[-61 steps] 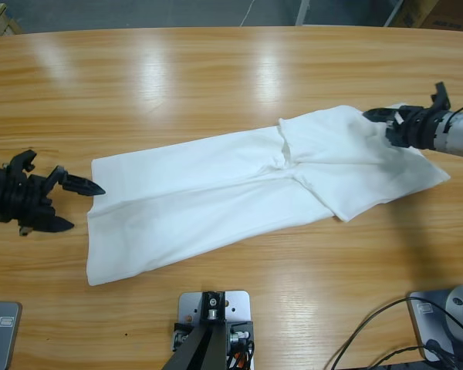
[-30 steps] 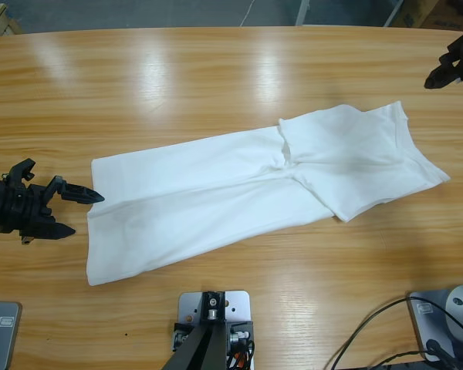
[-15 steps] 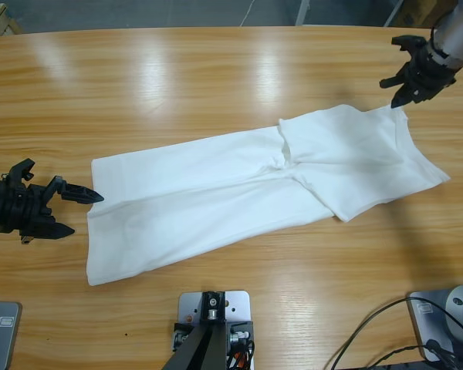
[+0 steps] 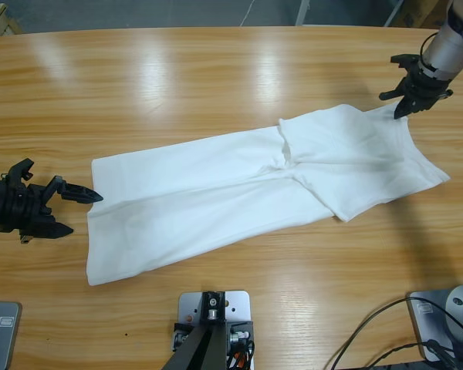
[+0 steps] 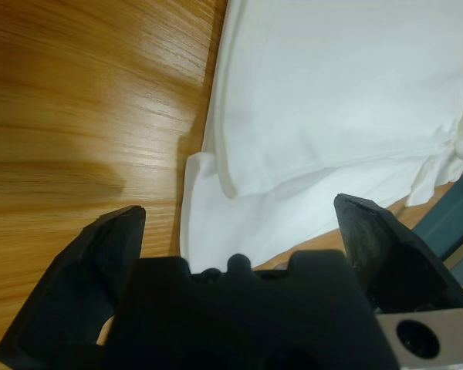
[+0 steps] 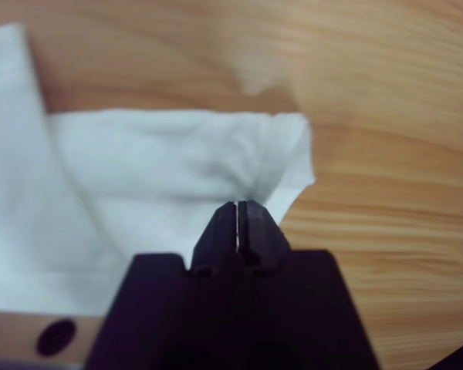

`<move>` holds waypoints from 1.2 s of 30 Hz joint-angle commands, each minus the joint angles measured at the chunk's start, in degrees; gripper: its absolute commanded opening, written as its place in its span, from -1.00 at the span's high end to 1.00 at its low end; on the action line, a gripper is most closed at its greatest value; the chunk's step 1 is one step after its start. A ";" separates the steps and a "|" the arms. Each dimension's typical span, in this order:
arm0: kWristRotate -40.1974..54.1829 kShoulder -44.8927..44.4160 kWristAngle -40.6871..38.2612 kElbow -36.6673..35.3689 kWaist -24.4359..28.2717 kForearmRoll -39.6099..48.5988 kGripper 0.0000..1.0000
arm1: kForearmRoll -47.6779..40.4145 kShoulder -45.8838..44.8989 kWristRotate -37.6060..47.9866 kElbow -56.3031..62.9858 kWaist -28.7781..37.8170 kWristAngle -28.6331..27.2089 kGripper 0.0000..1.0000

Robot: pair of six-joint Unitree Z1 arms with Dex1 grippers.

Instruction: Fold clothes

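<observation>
Right hand (image 4: pixel 405 108) lowered onto T-shirt (image 4: pixel 239 193) corner

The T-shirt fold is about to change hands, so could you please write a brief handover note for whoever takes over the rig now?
Left gripper: open, level with the T-shirt's hem edge, not touching it.
Right gripper: jaws shut at the shirt's far top corner; whether cloth is pinched I cannot tell.
T-shirt: lying lengthwise on the table, sides folded in to a narrow strip.
Left: fold the strip end to end.
</observation>
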 commanded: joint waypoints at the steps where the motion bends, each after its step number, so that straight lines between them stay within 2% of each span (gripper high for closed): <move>1: 0.10 0.11 0.83 0.93 0.61 1.55 -0.91 | -1.48 6.28 -0.18 -2.47 -2.53 -2.44 1.00; 7: 0.56 -0.08 1.05 0.97 0.61 1.96 -0.91 | -1.43 7.55 0.73 -4.14 -3.02 -3.09 1.00; 11: 0.78 0.25 1.92 -0.14 0.61 1.53 -0.91 | -1.45 -2.28 2.30 -0.11 -3.02 -5.69 1.00; 12: 0.82 0.47 2.18 -0.35 0.61 1.13 -0.91 | -1.39 -5.81 3.65 1.15 -2.95 -5.31 0.29; 13: 0.82 0.78 2.23 -0.39 0.61 0.48 -0.91 | -0.97 -9.41 4.46 2.22 -2.30 -4.83 -0.54; 14: 0.87 1.12 2.23 -0.32 0.61 -0.28 -0.91 | -0.09 -14.30 5.64 3.60 -0.82 -4.71 -0.76; 15: 0.96 1.43 2.23 -0.10 0.61 -1.33 -0.89 | 0.33 -18.64 6.15 4.76 0.74 -3.85 -0.90; 20: 2.28 7.25 0.77 2.22 0.61 -9.96 -0.84 | 6.32 -37.06 9.49 10.08 11.53 -2.62 -0.91; 25: 2.49 13.00 -0.79 5.34 0.61 -17.64 -0.81 | 6.69 -42.69 12.00 16.06 13.41 -2.35 -0.91; 30: 1.96 11.93 -2.99 6.40 0.61 -16.76 -0.72 | 6.16 -41.47 12.32 14.99 13.41 -2.55 -0.91; 34: 2.72 6.76 -2.87 4.11 0.61 -5.62 -0.71 | 6.01 -39.68 12.41 13.55 13.91 -2.60 -0.91; 36: 3.40 7.16 -2.74 3.62 0.70 -4.35 -0.72 | 5.71 -39.24 12.41 13.51 13.98 -2.62 -0.91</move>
